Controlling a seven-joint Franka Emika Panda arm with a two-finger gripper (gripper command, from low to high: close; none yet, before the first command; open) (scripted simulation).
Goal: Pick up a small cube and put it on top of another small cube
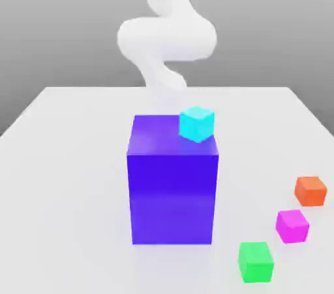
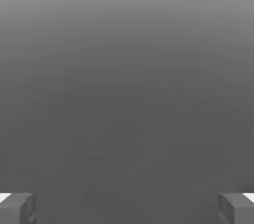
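A small cyan cube (image 1: pixel 196 123) rests on top of a tall blue block (image 1: pixel 173 182), near its far corner on the exterior view's right. Three more small cubes lie on the white table toward the exterior view's right: orange (image 1: pixel 310 190), magenta (image 1: pixel 291 225) and green (image 1: pixel 255 261). My white arm (image 1: pixel 166 38) rises behind the blue block, farther back than the cyan cube. In the hand view my gripper (image 2: pixel 127 209) is open, its two grey fingertips (image 2: pixel 17 208) standing far apart with nothing between them, facing a plain grey background.
The white table (image 1: pixel 65 175) stretches wide on both sides of the blue block. The block is much taller than the small cubes and stands between the arm and the table's front.
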